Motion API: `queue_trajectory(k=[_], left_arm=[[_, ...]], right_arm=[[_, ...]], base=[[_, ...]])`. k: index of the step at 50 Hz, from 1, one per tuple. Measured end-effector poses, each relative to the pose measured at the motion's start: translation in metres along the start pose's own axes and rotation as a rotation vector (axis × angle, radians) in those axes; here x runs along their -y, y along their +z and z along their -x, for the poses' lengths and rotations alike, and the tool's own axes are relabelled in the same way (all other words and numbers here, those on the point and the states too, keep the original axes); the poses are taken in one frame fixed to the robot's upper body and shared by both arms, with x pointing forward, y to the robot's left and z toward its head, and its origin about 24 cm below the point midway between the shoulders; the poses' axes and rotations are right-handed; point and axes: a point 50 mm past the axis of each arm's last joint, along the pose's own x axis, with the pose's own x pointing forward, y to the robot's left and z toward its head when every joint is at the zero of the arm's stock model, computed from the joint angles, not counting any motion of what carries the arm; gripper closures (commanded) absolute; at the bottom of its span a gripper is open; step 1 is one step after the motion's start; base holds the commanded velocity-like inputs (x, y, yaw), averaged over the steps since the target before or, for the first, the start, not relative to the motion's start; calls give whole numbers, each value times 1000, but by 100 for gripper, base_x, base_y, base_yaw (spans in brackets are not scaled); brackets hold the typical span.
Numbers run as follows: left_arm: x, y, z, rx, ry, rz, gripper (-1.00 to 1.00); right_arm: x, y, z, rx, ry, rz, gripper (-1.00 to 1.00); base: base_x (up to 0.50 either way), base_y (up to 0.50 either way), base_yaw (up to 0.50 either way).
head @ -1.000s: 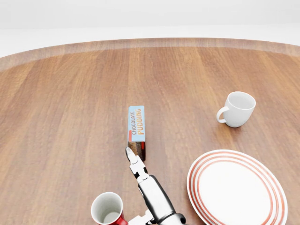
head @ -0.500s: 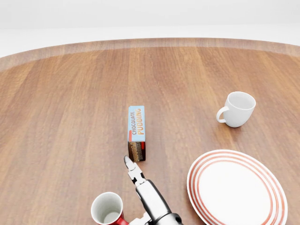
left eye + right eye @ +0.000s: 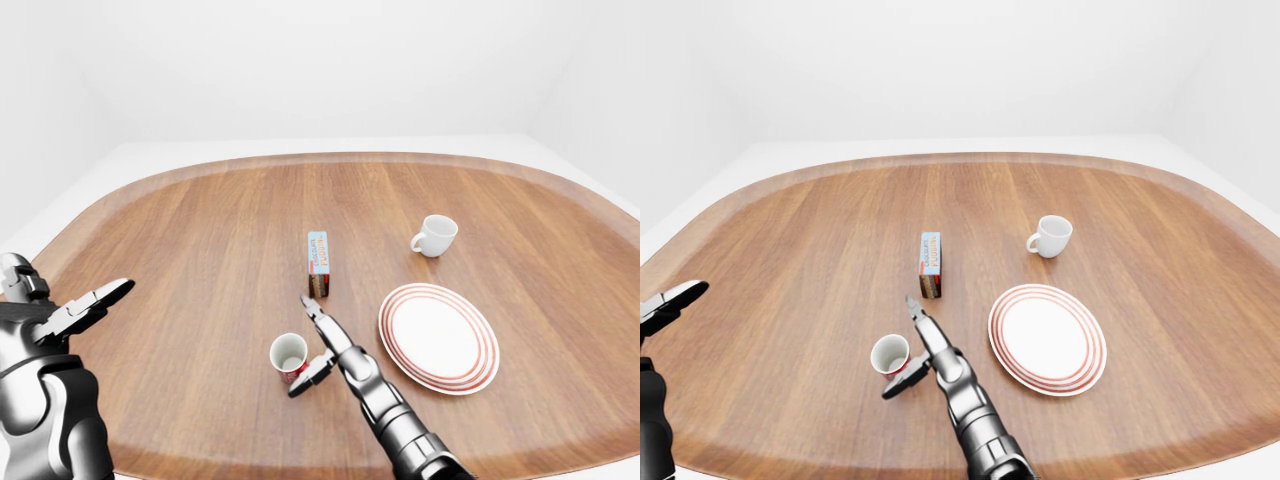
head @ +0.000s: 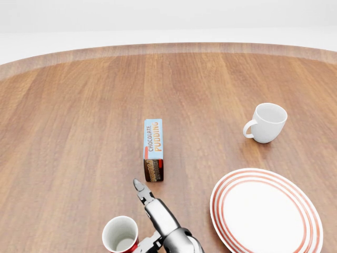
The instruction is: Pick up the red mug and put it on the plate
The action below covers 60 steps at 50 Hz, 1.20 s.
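- While the red mug (image 4: 120,235) stands upright on the surface (image 4: 79,132), the right hand (image 3: 318,345) has shifted left, its spread fingers (image 4: 138,186) now just beside the rim.
- Plate (image 4: 266,213), pudding box (image 4: 153,149) and white mug (image 4: 267,122) are unmoved.
- Left hand (image 3: 85,308) hovers, fingers open.

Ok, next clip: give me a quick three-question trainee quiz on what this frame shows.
1. True or false: the right hand has its fingers closed round the red mug.
2. Which item stands nearest the chocolate pudding box in the head view? A) white mug B) red mug C) striped plate
3. Fill in: the plate holds ____.

Key:
1. False. The fingers are spread beside the mug, one pointing toward the box, another below the mug.
2. B.
3. Nothing; both mugs sit on the table.
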Motion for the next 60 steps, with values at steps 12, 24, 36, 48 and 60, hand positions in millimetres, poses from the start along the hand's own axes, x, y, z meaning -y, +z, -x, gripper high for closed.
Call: queue_trajectory(k=[12,24,36,48,60], left_arm=[[0,0,1,1,0,1,-100],[0,-1,1,-4,-1,-1,-100],[1,-2,1,-7,-2,-2,-100],[1,-2,1,-8,-2,-3,-100],[1,-3,1,-13,-2,-3,-100]], right_arm=[[1,-18,-9,-105,5,-23,-100],[-1,-35,-9,-212,28,-25,-100],[-6,-36,-10,-223,43,36,-100],[-15,-35,-8,-201,76,64,-100],[-19,-19,-6,-103,66,65,-100]], base=[[0,0,0],[0,0,0],[0,0,0],[0,0,0],[0,0,0]])
